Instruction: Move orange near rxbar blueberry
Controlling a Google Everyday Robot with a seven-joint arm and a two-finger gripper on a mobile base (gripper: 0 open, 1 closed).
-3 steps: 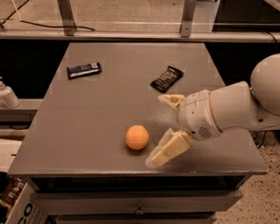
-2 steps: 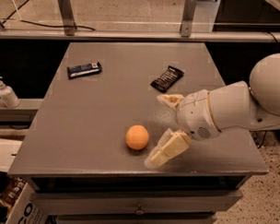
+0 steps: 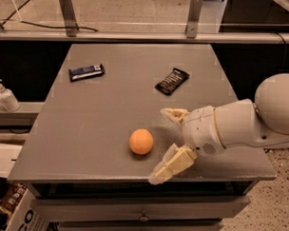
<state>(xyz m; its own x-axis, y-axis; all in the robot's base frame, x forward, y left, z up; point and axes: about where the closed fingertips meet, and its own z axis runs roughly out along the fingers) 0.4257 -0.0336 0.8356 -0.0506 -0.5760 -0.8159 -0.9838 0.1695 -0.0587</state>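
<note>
Far left, off the worktop [image 3: 101,120], I see a white pump bottle [image 3: 6,97] upright on a low ledge; I cannot tell what is in it. Lower left, the corner of a cardboard box [image 3: 18,216] shows on the floor, contents unclear. The drawer fronts [image 3: 141,213] under the worktop are closed.

The rxbar blueberry [image 3: 86,72] lies flat at the back left of the worktop. Its long axis runs roughly left to right, with the right end angled slightly toward the back. The orange [image 3: 141,141] sits near the front edge, about mid-width, well apart from the blue bar. A black-wrapped bar [image 3: 172,81] lies at the back, right of centre, set diagonally.

The claw [image 3: 161,144] comes in from the right on a white arm [image 3: 239,125], low over the front of the worktop. Its pale fingers [image 3: 173,163] are spread wide and hold nothing. The orange is just left of the gap and touches neither finger.

The worktop is plain matte grey. Behind it are a metal rail [image 3: 137,37] and clear panels, with speckled floor at the lower right.
</note>
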